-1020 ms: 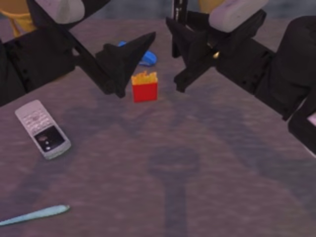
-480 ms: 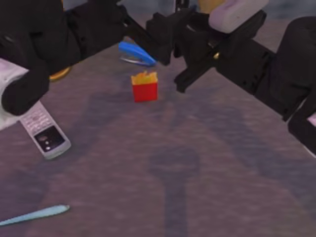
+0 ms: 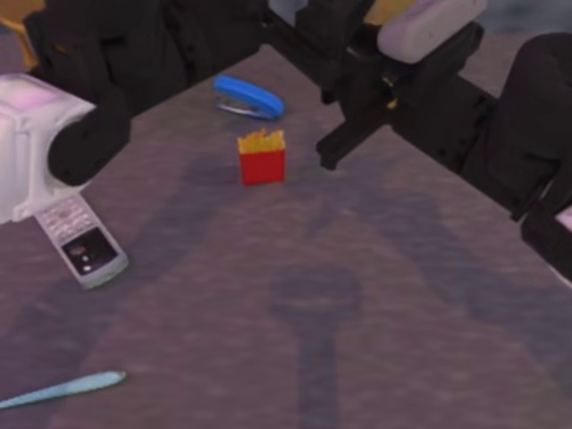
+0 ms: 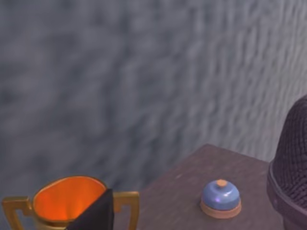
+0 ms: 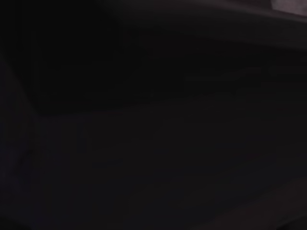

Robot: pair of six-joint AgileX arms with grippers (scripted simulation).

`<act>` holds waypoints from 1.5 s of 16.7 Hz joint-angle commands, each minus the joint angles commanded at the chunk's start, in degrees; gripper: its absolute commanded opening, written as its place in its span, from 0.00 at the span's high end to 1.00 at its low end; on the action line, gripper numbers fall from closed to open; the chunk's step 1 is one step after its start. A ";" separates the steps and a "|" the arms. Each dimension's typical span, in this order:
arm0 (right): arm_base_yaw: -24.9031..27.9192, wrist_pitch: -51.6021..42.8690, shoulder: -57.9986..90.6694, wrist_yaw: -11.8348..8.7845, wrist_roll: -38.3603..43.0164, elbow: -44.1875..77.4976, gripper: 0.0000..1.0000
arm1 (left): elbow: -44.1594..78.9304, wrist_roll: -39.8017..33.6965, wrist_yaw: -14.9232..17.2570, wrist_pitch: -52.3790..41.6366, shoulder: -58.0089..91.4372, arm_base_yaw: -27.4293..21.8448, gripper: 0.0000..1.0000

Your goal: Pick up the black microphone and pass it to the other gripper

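The black microphone shows only in the left wrist view, its dark mesh head [image 4: 291, 167] close at the picture's edge, raised off the table. In the top view it is hidden where the two arms meet at the far centre. My right gripper [image 3: 332, 98] hangs high there, one wedge finger pointing toward the red box, and it holds the microphone. My left gripper [image 3: 302, 40], the other gripper, has reached in beside it and is open. One of its fingers [image 4: 98, 215] stands far from the head. The right wrist view is dark.
On the table lie a red fries box [image 3: 262, 157], a blue stapler [image 3: 248, 96], a grey phone [image 3: 82, 243] and a pale blue pen [image 3: 64, 388]. A gold trophy [image 4: 67, 199] and a blue bell [image 4: 220, 199] stand at the far edge. The left arm's white block [image 3: 31, 147] overhangs the phone.
My left arm has swung toward the far centre, carrying its gripper from above the stapler up to the right gripper. Its white block has come into view at left. The right arm stayed still.
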 joint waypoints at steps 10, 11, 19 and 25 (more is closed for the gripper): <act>0.00 0.00 0.00 0.00 0.00 0.00 1.00 | 0.00 0.00 0.00 0.00 0.00 0.00 0.75; 0.00 0.00 0.00 0.00 0.00 0.00 1.00 | 0.00 0.00 0.00 0.00 0.00 0.00 0.83; 0.00 0.00 0.00 0.00 0.00 0.00 1.00 | 0.00 0.00 0.00 0.00 0.00 0.00 1.00; 0.00 0.00 0.00 0.00 0.00 0.00 0.77 | 0.00 0.00 0.00 0.00 0.00 0.00 1.00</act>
